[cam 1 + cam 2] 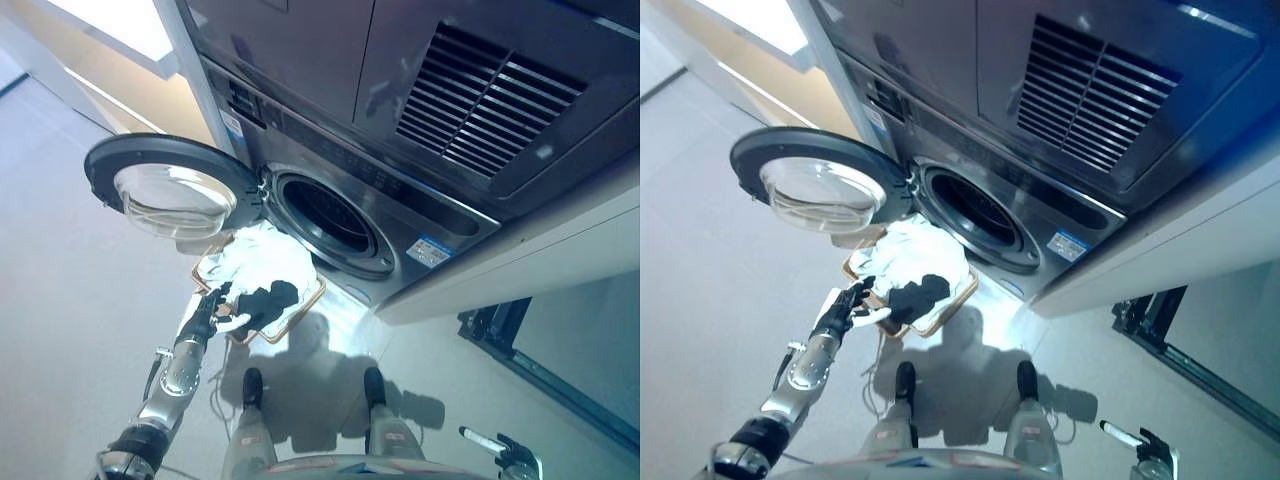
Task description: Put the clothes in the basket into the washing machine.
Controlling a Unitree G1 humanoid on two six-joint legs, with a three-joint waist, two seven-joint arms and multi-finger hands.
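Note:
A tan-rimmed basket (303, 308) sits on the floor just below the washing machine's round opening (330, 215). It holds a crumpled white garment (262, 256) with a black garment (268, 303) on top at the near side. My left hand (218, 305) reaches in from the lower left to the basket's near-left rim; its fingers are spread, with a white tip touching the edge of the black garment. The machine's door (170, 190) is swung open to the left, above the basket. My right hand (505, 450) hangs idle at the bottom right, one white-tipped finger straight.
A second appliance with a vent grille (490, 100) is stacked on the washer. A pale cabinet (560, 250) juts out to the right of it, with a dark frame (500, 325) on the floor beside. Bare grey floor spreads left of the basket.

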